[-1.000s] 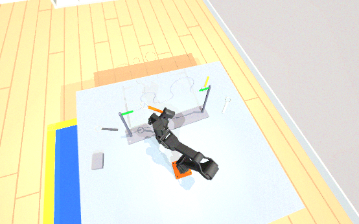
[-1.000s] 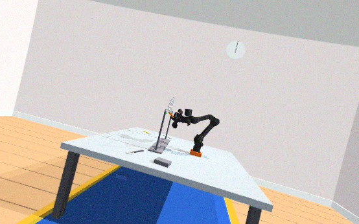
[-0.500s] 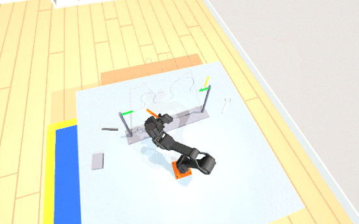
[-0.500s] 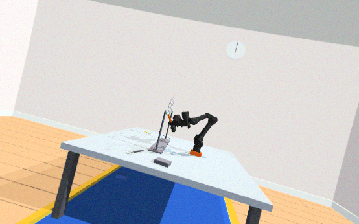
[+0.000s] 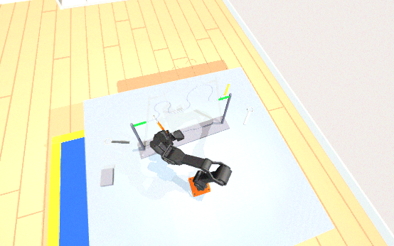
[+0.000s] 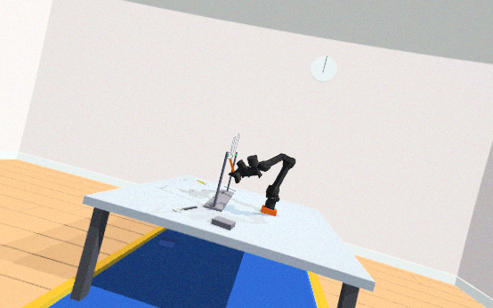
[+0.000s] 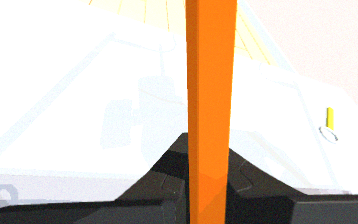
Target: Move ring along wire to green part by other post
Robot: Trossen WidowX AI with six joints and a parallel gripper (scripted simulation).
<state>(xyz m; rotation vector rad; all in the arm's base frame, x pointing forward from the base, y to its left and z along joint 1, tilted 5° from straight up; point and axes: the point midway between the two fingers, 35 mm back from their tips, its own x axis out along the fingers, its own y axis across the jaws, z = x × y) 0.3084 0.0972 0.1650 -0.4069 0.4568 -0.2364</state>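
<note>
Pinched tight, my black fingers (image 6: 235, 174) hold the orange handle (image 5: 161, 126) (image 6: 231, 165) (image 7: 211, 90). The ring (image 5: 154, 119) is up by the bendy wire (image 5: 188, 103), near the green bit (image 5: 139, 124) at the post (image 5: 137, 136) (image 6: 221, 180) on the gray block's side of the worktop (image 5: 256, 185) (image 6: 285, 236). I can't tell if the wire goes through it.

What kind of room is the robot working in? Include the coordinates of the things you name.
Probably a robot practice or test room: a robot arm (image 5: 188, 160) (image 6: 280, 178) is mounted on a table (image 5: 263, 199) (image 6: 285, 236), facing a wire course between two posts, and a plain wall holds a round clock (image 6: 324, 68).
</note>
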